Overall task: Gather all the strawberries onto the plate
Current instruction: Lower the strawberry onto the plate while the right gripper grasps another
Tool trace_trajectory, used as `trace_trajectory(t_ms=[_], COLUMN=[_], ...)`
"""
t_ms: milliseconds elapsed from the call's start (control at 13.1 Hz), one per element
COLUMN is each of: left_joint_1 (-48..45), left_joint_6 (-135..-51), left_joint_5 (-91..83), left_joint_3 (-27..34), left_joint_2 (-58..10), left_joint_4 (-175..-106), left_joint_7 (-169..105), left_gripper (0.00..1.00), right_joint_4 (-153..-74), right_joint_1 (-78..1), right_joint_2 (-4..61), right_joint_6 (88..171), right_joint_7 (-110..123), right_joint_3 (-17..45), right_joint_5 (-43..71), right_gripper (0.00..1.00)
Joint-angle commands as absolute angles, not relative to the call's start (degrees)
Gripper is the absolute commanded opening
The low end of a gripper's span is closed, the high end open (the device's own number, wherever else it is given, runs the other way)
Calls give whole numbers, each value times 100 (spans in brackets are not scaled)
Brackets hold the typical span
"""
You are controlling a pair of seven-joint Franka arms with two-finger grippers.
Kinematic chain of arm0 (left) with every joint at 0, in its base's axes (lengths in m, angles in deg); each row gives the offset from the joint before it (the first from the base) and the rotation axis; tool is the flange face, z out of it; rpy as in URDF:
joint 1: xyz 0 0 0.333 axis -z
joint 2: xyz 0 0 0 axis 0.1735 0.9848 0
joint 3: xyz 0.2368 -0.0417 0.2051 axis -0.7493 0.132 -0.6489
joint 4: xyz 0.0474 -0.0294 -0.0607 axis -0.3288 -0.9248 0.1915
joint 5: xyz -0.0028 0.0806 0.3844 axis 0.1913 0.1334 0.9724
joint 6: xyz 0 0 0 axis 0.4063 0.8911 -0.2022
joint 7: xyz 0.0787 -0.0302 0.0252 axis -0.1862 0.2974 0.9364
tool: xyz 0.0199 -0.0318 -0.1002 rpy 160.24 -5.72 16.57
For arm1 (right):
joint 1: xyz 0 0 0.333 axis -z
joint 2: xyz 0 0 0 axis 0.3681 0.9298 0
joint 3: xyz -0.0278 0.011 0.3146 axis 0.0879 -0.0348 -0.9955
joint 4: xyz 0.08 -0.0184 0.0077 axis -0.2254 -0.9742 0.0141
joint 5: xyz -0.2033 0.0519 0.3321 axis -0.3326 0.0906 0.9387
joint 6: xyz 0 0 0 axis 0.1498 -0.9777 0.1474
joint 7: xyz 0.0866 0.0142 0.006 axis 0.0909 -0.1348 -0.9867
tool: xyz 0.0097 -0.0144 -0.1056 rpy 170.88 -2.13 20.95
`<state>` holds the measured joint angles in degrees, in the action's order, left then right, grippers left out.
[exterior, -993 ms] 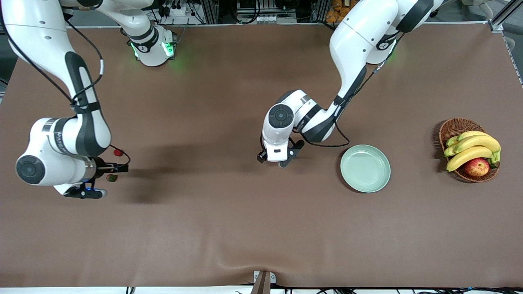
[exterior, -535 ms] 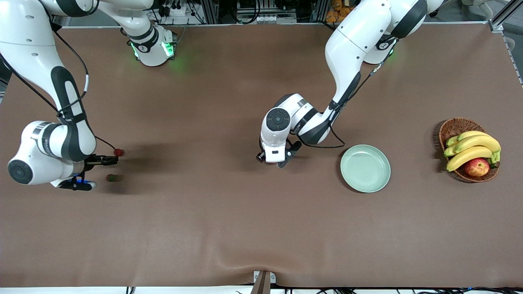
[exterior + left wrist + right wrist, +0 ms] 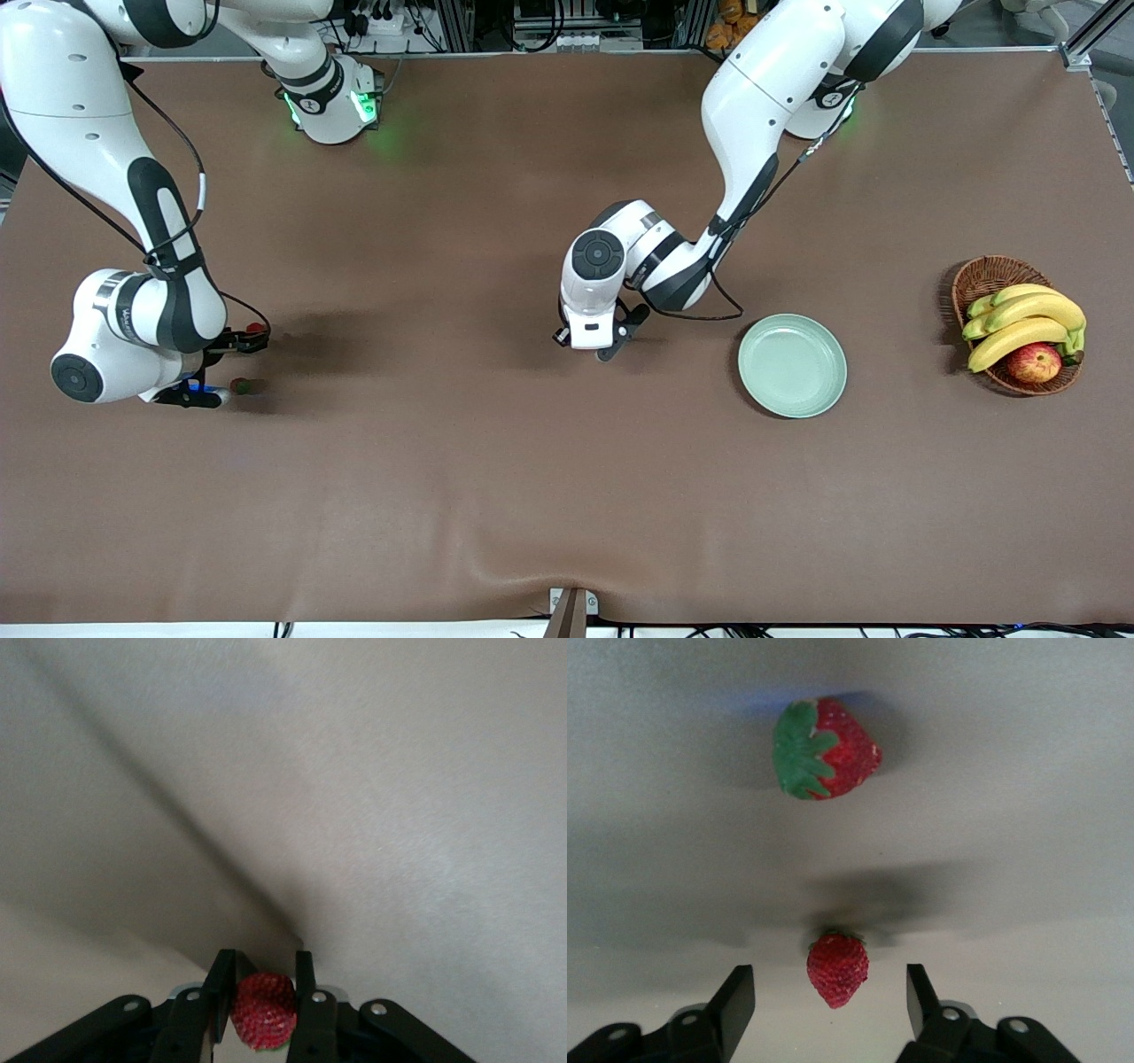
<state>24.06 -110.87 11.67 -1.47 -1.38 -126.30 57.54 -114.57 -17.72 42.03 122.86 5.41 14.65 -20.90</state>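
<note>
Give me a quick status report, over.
Left gripper shut on a strawberry. Right gripper open around a second strawberry; third strawberry on table. Plate empty. Nothing blocking.

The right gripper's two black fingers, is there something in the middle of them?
Yes. In the right wrist view a small strawberry lies on the table between the open fingers of the right gripper, not yet pinched.

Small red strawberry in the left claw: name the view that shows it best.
The left wrist view: the small red strawberry sits clamped between the left claw fingers. The front view hides it beneath the wrist; the right wrist view misses it.
</note>
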Motion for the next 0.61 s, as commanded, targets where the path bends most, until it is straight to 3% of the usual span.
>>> trace_trajectory(t_ms=[0, 229, 535], left_joint_1=[2210, 1570, 445], left_joint_6=[-10958, -9959, -9288], left_joint_5=[1341, 1341, 1341], left_joint_3=[-184, -166, -131], left_joint_2=[-540, -1251, -1781], left_joint_4=[-12634, -12703, -13326], left_joint_7=[5870, 4978, 3097], left_gripper=[0, 0, 0], right_joint_4=[-11551, -11551, -11542], right_joint_1=[-1729, -1738, -1738], right_joint_2=[4172, 4216, 4286], right_joint_6=[12249, 12064, 12108], right_joint_7=[413, 413, 413], right_joint_3=[1423, 1423, 1423], right_joint_5=[-2191, -2191, -2191], right_gripper=[63, 59, 51])
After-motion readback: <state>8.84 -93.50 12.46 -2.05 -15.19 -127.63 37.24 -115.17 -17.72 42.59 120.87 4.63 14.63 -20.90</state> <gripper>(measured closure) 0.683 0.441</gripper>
